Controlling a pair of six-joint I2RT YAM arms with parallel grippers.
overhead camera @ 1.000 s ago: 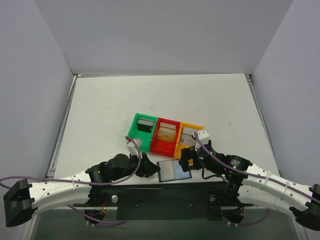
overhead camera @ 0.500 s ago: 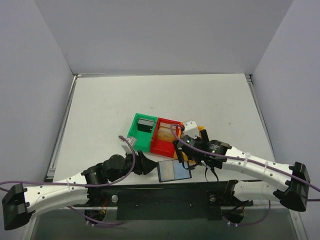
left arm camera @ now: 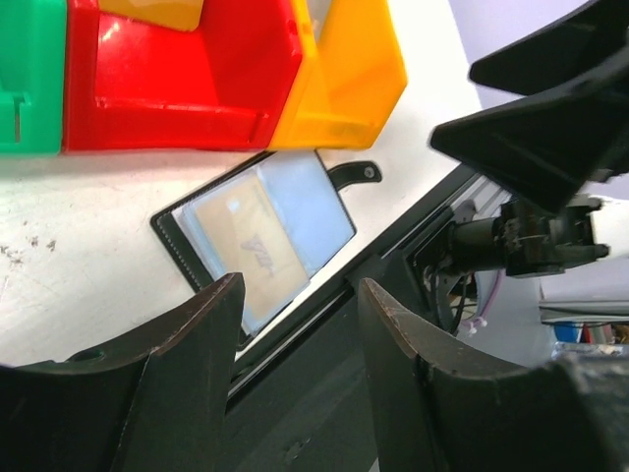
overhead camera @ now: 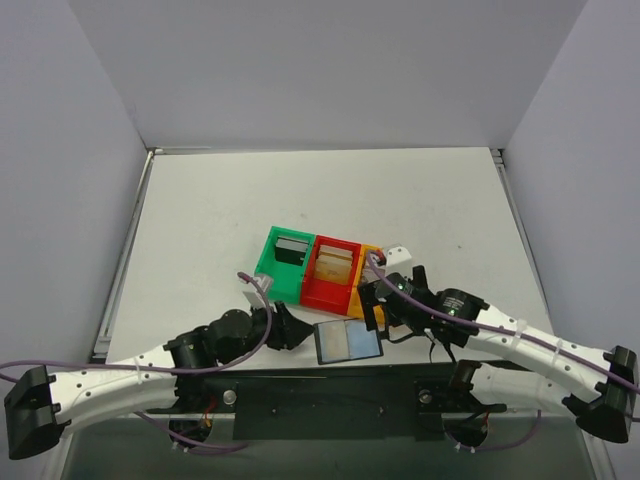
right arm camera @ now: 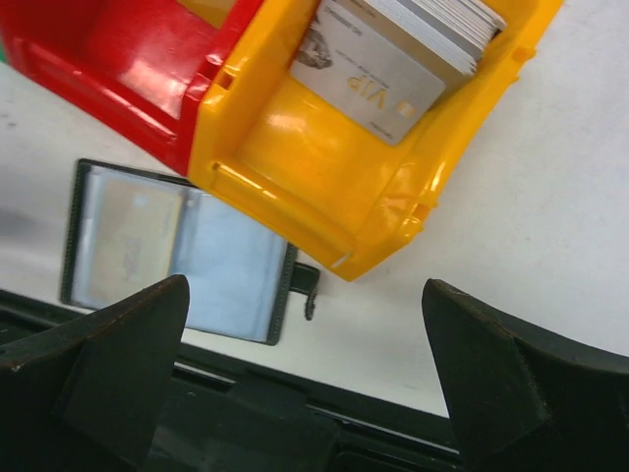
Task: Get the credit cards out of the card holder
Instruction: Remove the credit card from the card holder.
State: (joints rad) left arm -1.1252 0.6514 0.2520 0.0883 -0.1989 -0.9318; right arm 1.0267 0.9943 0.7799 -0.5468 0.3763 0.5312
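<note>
One stack of credit cards [right arm camera: 393, 49] stands in the orange box [right arm camera: 285, 147], which we see just ahead of the wide-open, empty right gripper [right arm camera: 305, 282].

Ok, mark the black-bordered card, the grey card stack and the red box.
black-bordered card [left arm camera: 257, 244]: left wrist view, middle of its face.
grey card stack [right arm camera: 366, 75]: right wrist view, front card's face.
red box [left arm camera: 167, 69]: left wrist view, its bare wall.
</note>
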